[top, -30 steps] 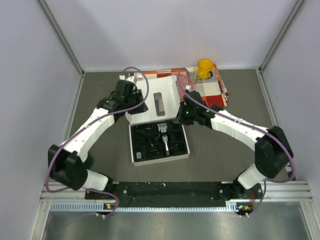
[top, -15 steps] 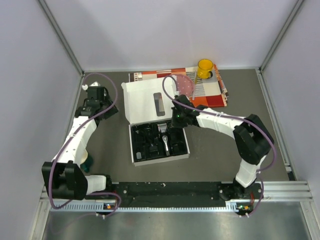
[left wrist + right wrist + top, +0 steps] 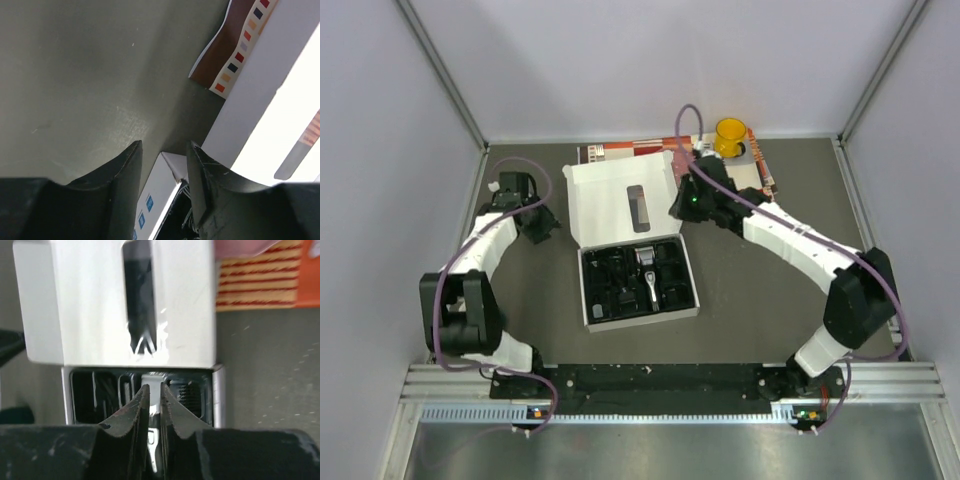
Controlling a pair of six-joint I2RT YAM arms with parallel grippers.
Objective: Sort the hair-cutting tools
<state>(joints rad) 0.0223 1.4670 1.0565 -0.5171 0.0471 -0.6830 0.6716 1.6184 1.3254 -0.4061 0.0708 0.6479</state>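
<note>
risk: right gripper [image 3: 153, 387], fingers almost pressed together and empty, hangs over the opened lid [image 3: 605, 200] of the white box. a descent from here could knock the lid or skid the box, and it cannot take the clipper [image 3: 648, 278] without spreading. left gripper [image 3: 164, 146] is half spread and empty, beside the box. count: one clipper, lying in the black tray [image 3: 595, 300]; one box; one yellow cup [image 3: 729, 135]; guard combs too dark to count.

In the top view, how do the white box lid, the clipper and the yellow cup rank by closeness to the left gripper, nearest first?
Measured from the left gripper:
1. White box lid, just to its right.
2. Clipper, further right and nearer the arm bases.
3. Yellow cup, at the far right of the table's back edge.
</note>
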